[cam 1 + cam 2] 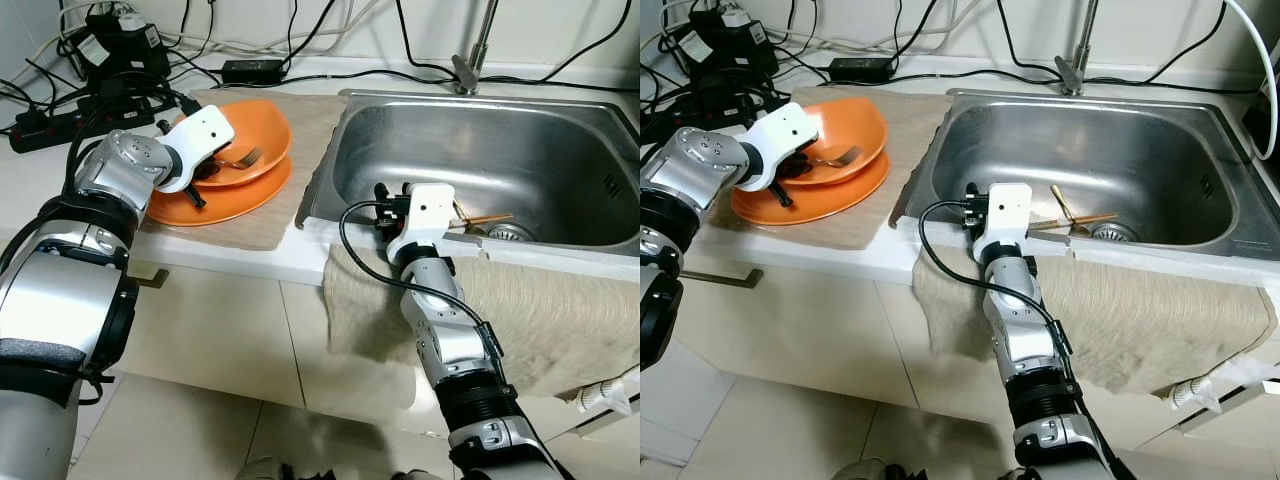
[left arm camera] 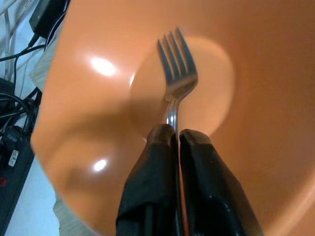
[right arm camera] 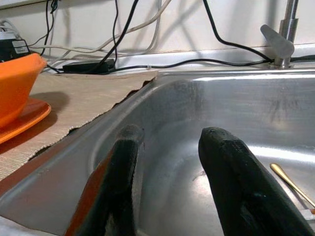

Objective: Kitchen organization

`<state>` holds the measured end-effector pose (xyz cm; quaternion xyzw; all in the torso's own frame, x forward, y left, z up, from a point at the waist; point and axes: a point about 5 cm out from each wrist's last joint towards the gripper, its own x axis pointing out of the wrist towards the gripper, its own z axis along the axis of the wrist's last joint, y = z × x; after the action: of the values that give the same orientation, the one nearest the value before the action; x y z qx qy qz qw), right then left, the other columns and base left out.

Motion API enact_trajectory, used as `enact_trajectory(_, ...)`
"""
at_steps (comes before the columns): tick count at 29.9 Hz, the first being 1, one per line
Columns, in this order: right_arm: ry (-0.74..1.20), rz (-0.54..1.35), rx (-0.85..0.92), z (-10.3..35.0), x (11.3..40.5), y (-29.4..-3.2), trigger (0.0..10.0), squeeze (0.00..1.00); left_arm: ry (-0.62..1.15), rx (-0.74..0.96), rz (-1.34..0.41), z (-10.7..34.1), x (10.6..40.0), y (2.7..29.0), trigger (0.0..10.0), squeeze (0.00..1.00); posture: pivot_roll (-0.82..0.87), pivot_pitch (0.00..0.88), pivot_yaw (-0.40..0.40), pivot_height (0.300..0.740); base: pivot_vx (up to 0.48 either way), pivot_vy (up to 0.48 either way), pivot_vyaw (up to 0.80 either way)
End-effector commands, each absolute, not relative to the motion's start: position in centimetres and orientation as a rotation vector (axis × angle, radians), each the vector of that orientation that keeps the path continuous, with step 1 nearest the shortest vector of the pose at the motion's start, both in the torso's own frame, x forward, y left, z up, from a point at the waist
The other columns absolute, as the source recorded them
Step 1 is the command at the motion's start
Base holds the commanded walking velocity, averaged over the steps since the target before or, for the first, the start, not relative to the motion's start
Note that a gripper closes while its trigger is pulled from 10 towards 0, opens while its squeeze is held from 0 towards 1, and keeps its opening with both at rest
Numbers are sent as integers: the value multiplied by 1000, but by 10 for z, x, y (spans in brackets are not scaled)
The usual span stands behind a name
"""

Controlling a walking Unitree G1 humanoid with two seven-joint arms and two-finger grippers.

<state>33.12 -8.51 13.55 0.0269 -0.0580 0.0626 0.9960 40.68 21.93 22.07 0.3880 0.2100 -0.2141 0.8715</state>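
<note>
The left pincer is clamped on the handle of a fork, whose tines sit just ahead of it inside the orange bowl. The right pincer hangs spread wide over the sink, with gold utensils lying beyond it.

No text, label or number is legible anywhere.

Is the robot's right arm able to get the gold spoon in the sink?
Probably yes. The right end effector is open at the sink's front edge, and the gold spoon lies near the drain with nothing between them.
</note>
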Motion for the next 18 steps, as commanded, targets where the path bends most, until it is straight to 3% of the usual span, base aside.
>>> enact_trajectory(1, -77, 133, 46, 128, 330, -83, 10000, 0, 482, 772, -454, 210, 404, 222, 0, 0, 32, 26, 98, 740, 0, 0, 0)
enact_trajectory(15, -73, 138, 48, 128, 330, -82, 10000, 0, 463, 762, -452, 210, 404, 222, 0, 0, 34, 28, 96, 740, 0, 0, 0)
enact_trajectory(16, -73, 138, 49, 128, 330, -82, 10000, 0, 462, 765, -445, 210, 404, 222, 2941, 0, 33, 29, 95, 740, 0, 0, 0)
enact_trajectory(17, -73, 138, 50, 128, 330, -82, 10000, 0, 461, 764, -441, 209, 404, 222, 10000, 0, 33, 29, 95, 740, 0, 0, 0)
enact_trajectory(18, -74, 139, 51, 128, 330, -81, 10000, 0, 448, 753, -431, 209, 405, 221, 10000, 0, 33, 29, 95, 740, 0, 0, 0)
